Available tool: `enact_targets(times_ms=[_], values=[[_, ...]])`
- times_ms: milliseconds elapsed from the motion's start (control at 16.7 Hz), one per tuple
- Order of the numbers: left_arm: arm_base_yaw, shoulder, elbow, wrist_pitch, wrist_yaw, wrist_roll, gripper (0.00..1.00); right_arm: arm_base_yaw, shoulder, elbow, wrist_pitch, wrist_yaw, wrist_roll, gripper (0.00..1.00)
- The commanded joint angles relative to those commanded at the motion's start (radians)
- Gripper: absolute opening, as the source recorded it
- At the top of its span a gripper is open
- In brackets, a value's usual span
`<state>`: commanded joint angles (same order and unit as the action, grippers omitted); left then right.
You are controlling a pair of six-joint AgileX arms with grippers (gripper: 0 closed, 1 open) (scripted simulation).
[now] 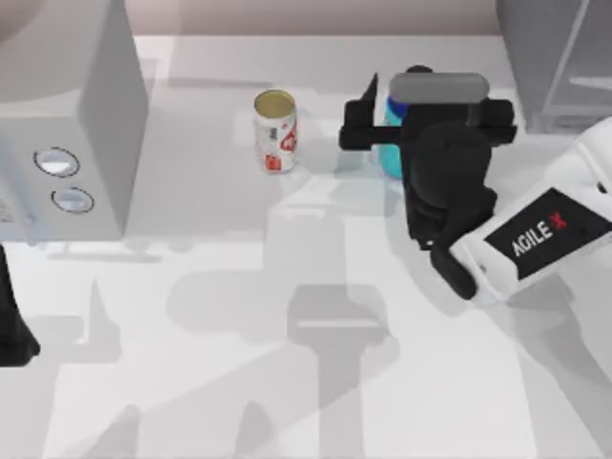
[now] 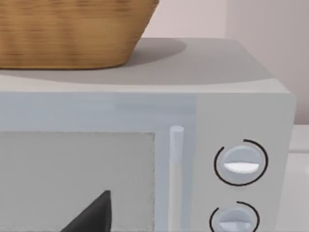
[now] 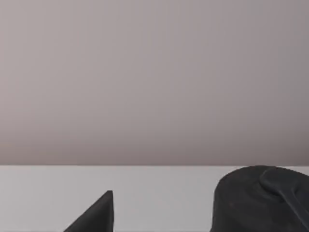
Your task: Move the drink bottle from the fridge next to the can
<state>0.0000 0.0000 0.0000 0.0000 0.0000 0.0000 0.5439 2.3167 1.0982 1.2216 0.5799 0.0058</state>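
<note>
The white can (image 1: 275,132) with red markings stands upright at the back middle of the table. To its right stands the turquoise drink bottle (image 1: 390,153), largely covered by my right gripper (image 1: 411,120). That gripper is open, one finger on each side of the bottle. The bottle's black cap (image 3: 260,200) shows beside one dark fingertip (image 3: 96,215) in the right wrist view. The grey fridge (image 1: 555,57) is at the back right corner. My left gripper (image 1: 10,330) is parked at the left edge, open, with one of its fingers (image 2: 94,217) in front of the microwave.
A grey microwave (image 1: 72,115) with two round dials (image 2: 240,162) fills the back left, and a woven basket (image 2: 67,31) sits on top of it. The white right arm (image 1: 545,234) stretches in from the right edge.
</note>
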Motion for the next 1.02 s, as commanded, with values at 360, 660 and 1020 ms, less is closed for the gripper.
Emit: enact_targets(times_ms=[360, 660, 1020], values=[[0.000, 0.000, 0.000, 0.000, 0.000, 0.000, 1.00, 0.018, -0.023, -0.057, 0.031, 0.017, 0.000, 1.00], [0.000, 0.000, 0.000, 0.000, 0.000, 0.000, 1.00, 0.007, -0.073, -0.079, -0.002, -0.001, 0.001, 1.00], [0.000, 0.000, 0.000, 0.000, 0.000, 0.000, 1.00, -0.062, -0.399, -0.231, -0.186, -0.089, 0.001, 1.00]])
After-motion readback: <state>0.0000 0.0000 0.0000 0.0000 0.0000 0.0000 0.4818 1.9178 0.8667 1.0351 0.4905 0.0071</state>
